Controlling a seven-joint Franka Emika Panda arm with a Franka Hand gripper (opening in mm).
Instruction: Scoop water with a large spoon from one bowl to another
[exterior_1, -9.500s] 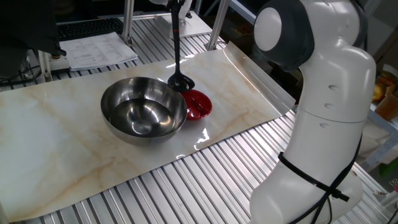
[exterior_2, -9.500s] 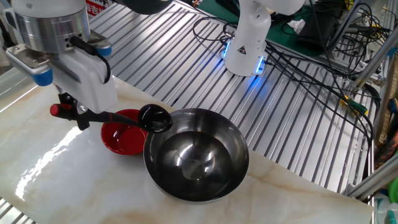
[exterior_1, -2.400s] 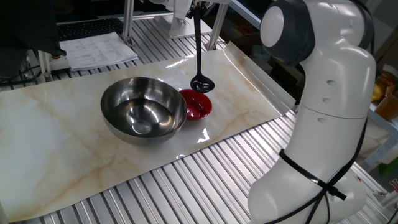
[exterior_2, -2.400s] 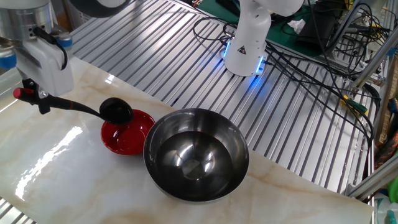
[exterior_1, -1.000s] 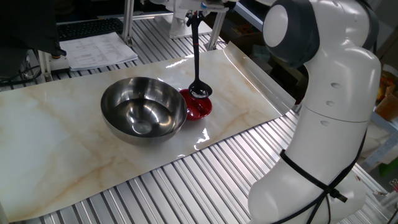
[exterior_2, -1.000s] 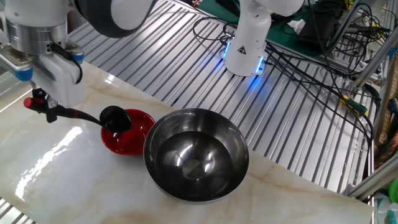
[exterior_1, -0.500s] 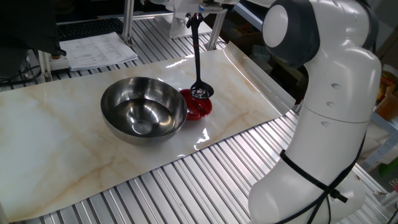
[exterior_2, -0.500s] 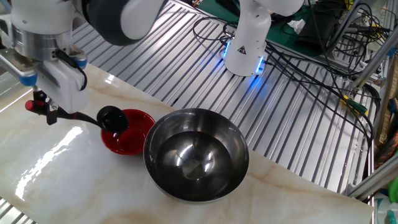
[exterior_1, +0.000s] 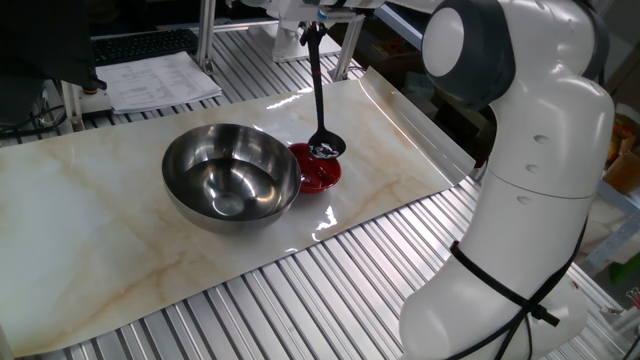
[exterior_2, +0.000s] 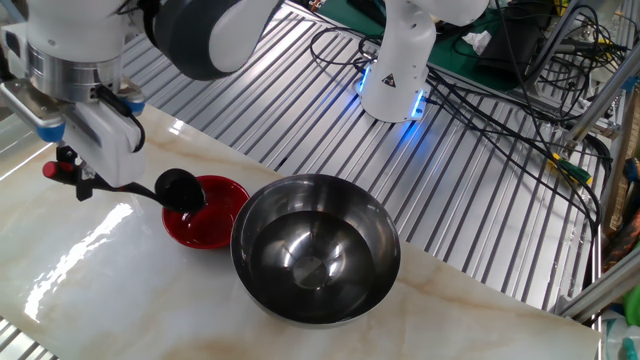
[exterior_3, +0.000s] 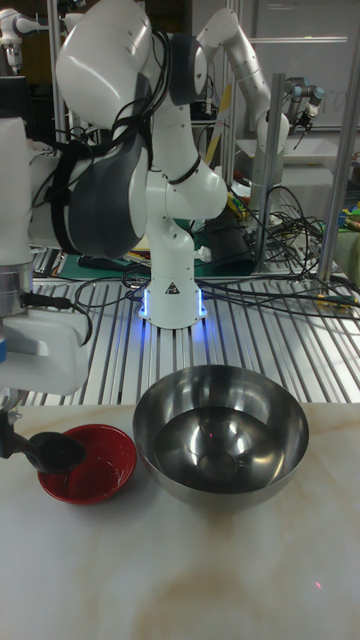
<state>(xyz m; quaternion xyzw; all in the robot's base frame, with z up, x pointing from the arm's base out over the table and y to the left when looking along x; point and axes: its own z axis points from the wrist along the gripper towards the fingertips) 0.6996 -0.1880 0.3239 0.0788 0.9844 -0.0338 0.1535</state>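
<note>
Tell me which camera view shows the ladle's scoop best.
The other fixed view: the ladle's scoop shows whole over the red bowl. One fixed view shows it small; the tall fixed view shows it dark and low.

In the other fixed view the steel bowl (exterior_2: 316, 249) sits at centre; the small bowl (exterior_2: 206, 211) touches its left side; the ladle scoop (exterior_2: 180, 190) hangs over the small bowl.

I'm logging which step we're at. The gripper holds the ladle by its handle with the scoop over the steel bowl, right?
Not quite. The gripper does hold the ladle by its handle, but the scoop sits over the red bowl, not the steel bowl, which stands beside it. The other fixed view shows this best.
</note>
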